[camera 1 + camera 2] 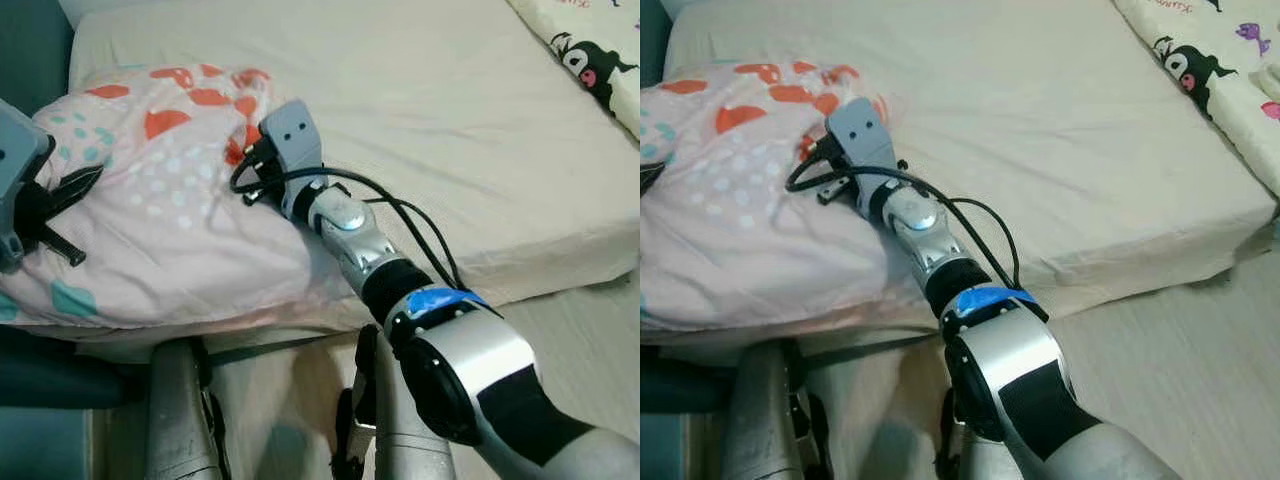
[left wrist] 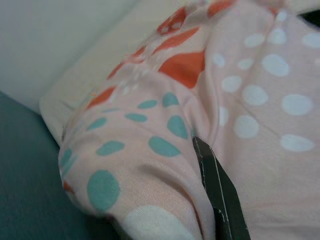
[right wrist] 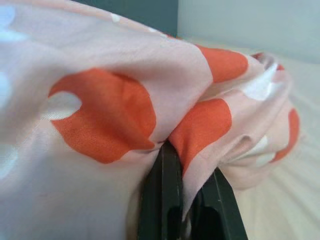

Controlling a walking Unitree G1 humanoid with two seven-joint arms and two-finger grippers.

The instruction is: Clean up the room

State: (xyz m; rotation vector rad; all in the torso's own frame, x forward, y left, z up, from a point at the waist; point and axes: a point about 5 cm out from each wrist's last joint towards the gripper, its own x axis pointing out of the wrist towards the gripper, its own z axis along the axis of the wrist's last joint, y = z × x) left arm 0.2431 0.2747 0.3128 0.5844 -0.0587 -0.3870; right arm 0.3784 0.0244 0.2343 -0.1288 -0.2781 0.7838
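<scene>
Nearest, the robot's own legs stand against the near edge of the bed point(image 1: 480, 120), at its near left corner. Pillow point(image 1: 150, 200) lies right on that corner, bulging slightly over the near edge, long axis running roughly along the bed's left side, from the near edge toward the head.

Left end effector point(image 1: 55, 215) sits at the pillow's left flank, by the bed's left edge; one black finger point(image 2: 220, 192) presses into the fabric in the left wrist view. Second finger hidden, so whether it grips or merely touches: cannot tell.

Right end effector point(image 1: 255, 165) is at the pillow's far right side, where the cover bunches. Right wrist view shows both fingers point(image 3: 165, 195) close together with a fold of the cover pinched between them: narrow, holding cloth.

So the pillow lies between the two end effectors, both in contact; the right has the surer purchase. Any lift looks like a two-sided carry across the pillow's short axis.

Materials: pillow cover is soft cotton-like jersey, pale pink, with white dots, teal dots and orange blotches; plump, yielding, wrinkles at the grip. Sheet is plain cream, lightly creased. Beyond, at the far right corner, a white quilt point(image 1: 590, 55) with a black cartoon figure. Pale wood-look floor point(image 1: 590, 340) off the bed's right edge.
</scene>
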